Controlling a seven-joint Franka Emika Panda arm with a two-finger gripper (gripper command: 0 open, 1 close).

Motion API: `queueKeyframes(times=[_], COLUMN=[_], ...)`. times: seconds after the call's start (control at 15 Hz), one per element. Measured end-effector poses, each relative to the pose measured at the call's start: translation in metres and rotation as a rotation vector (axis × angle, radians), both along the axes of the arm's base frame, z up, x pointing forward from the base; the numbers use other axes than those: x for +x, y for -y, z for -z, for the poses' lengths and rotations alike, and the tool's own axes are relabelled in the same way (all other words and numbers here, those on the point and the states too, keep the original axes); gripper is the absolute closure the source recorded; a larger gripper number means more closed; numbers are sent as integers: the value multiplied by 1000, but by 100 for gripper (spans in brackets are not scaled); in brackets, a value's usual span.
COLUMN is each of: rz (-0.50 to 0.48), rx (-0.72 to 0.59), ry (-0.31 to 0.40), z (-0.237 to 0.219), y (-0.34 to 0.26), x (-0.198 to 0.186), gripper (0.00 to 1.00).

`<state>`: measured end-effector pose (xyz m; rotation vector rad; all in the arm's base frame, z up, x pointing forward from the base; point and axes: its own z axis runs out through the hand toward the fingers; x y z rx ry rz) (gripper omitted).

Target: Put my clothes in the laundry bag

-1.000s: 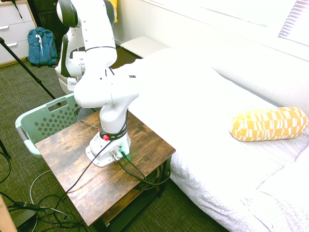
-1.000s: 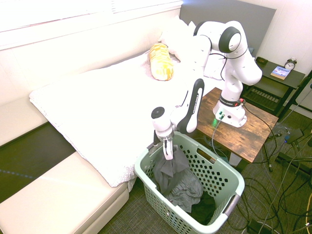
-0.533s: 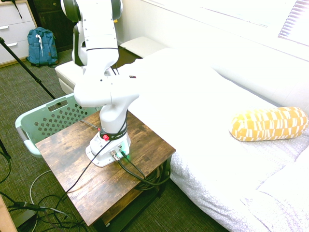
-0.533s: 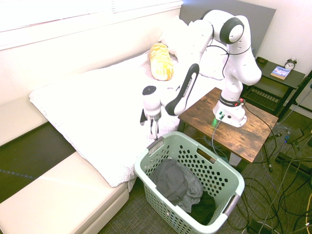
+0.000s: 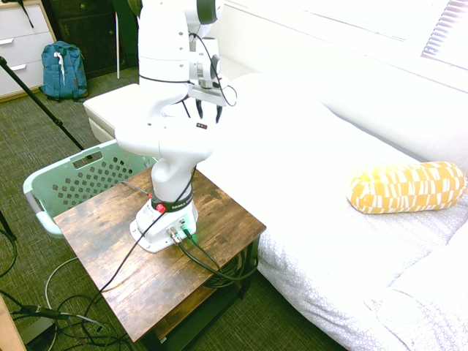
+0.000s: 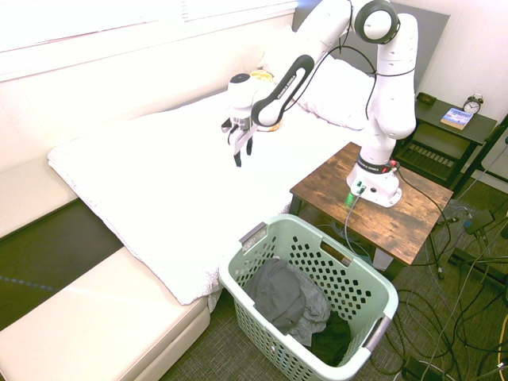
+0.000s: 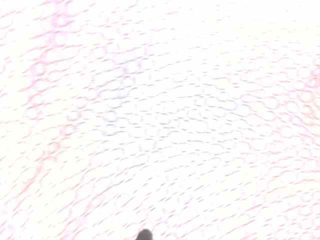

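The clothes point(image 6: 287, 298), a crumpled dark grey-blue garment, lie inside the laundry bag point(image 6: 317, 231), a mint-green perforated basket on the floor beside the bed. In the first exterior view only the basket's side point(image 5: 67, 183) shows, and the garment is hidden. My gripper point(image 6: 242, 151) hangs above the white bedspread, well up and away from the basket, its two dark fingers pointing down and apart with nothing between them. It also shows over the bed point(image 5: 209, 117). The wrist view holds only the patterned white bedspread point(image 7: 160, 120).
A darker black cloth point(image 6: 329, 343) lies in the basket's near corner. A wooden side table point(image 5: 110, 241) stands beside the basket and the bed. A yellow patterned pillow point(image 5: 406, 186) rests on the bed, and a blue backpack point(image 5: 62, 69) stands by the drawers. A low white bench point(image 6: 95, 317) stands beside the bed.
The gripper let go of the garment, which dropped into the basket. The arm then rose and swung away over the bed, with its fingers spreading.
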<state>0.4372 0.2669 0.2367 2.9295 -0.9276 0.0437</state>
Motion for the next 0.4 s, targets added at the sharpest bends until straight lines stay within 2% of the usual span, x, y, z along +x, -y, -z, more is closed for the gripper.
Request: queueKeyframes(times=[0.2, 0.4], rz=[184, 302], rx=[-3, -7], ry=[25, 20], z=[-1, 14], y=[109, 207], x=[33, 39], gripper=[0, 0])
